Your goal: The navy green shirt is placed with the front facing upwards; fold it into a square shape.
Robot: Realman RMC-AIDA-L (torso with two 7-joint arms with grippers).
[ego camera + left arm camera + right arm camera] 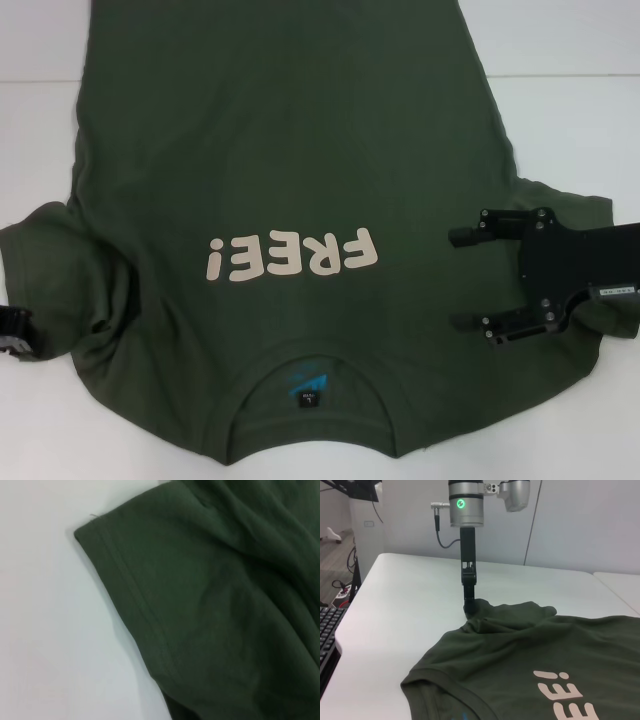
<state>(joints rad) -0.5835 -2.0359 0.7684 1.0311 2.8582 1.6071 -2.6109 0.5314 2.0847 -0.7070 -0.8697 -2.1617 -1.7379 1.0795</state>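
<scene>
Head view shows the navy green shirt (290, 180) lying flat, front up, on the white table (560, 60), its collar toward the robot and its long axis running away from it. The right gripper (462, 278) hovers above the right sleeve with jaws spread, the chest lying ahead of their tips. The left gripper (469, 609) stands at the left sleeve's edge, fabric bunched against it; whether it pinches the cloth I cannot tell.

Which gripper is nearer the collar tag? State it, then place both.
Right. The right gripper hovers open over the shirt by its sleeve, level with the lettering. The left gripper sits farther from the collar tag, at the opposite sleeve's edge.
</scene>
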